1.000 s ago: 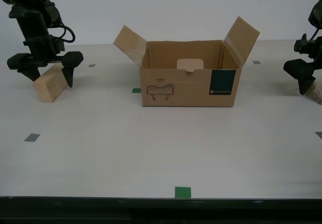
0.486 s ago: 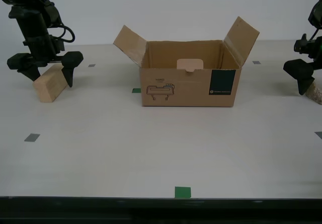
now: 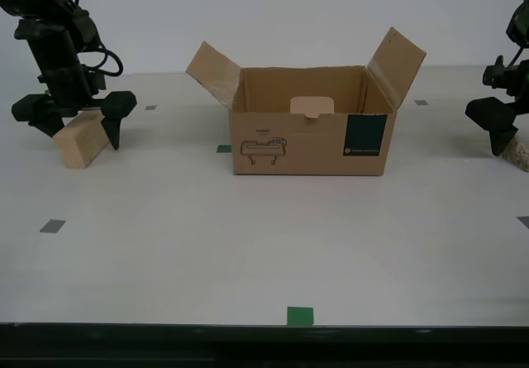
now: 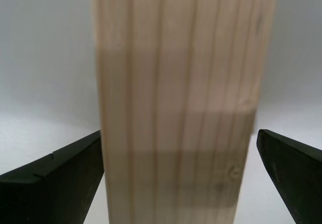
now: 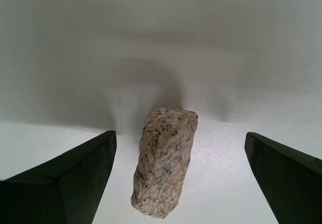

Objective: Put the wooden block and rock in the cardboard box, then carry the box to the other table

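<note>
The cardboard box (image 3: 310, 143) stands open in the middle of the pale table, flaps up, with nothing seen inside it. In the exterior view's left, the wooden block (image 3: 76, 145) leans tilted on the table. My second gripper (image 3: 81, 135) is open and straddles the wooden block (image 4: 181, 83), one finger at each side. At the exterior view's right edge lies the rock (image 3: 519, 151), partly cut off. My first gripper (image 3: 508, 143) hangs open over the rock (image 5: 163, 163), which sits between the fingers without touching them. The other table is out of view.
Small squares mark the smooth table: a green square (image 3: 300, 315) near the front edge, a grey square (image 3: 53, 226) toward the exterior view's left, and another green one (image 3: 224, 148) beside the box. The table's dark front edge (image 3: 264, 331) runs along the bottom.
My second gripper has sunk a little lower around the wooden block. The box, the rock and my first gripper have not moved.
</note>
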Motion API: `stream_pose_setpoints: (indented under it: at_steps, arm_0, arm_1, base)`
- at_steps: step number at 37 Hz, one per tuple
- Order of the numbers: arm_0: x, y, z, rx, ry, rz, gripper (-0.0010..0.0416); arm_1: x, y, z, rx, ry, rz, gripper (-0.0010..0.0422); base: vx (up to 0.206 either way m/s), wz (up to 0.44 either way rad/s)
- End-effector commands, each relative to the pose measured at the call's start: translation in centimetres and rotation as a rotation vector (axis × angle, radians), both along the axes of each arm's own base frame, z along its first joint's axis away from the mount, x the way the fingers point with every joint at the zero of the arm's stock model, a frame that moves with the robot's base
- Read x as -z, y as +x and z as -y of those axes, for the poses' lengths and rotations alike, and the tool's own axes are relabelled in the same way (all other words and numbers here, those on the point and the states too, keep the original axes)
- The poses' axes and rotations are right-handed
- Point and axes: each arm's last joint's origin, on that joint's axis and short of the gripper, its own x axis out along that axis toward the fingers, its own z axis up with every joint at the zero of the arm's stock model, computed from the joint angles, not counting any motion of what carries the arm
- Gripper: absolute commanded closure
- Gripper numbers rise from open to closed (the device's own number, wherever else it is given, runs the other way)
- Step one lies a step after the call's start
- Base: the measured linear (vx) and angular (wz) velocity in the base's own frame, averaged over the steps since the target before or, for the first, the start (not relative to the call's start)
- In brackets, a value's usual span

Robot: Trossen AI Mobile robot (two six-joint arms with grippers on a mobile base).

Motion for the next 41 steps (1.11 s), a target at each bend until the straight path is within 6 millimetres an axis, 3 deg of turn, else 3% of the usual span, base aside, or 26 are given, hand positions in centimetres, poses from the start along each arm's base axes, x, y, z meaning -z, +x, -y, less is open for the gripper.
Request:
stream_pose_setpoints:
  at_steps: [1,18,41]
  arm_0:
    - [0.0,0.0,0.01,-0.001,-0.003,-0.002,0.0051]
    - [0.0,0.04,-0.01,-0.002,-0.003,0.003,0.0053]
    - [0.05,0.05,0.02,-0.009,-0.006,0.008,0.0092]
  arm_1:
    - [0.37,-0.27,-0.03,0.001,0.002,-0.005,0.0014]
    - [0.44,-0.26,-0.03,0.001,0.001,0.001,0.0014]
    - [0.44,-0.23,0.0,0.003,0.001,0.004,0.0014]
  base:
    - [0.0,0.0]
    - [0.0,0.0]
    - [0.0,0.0]
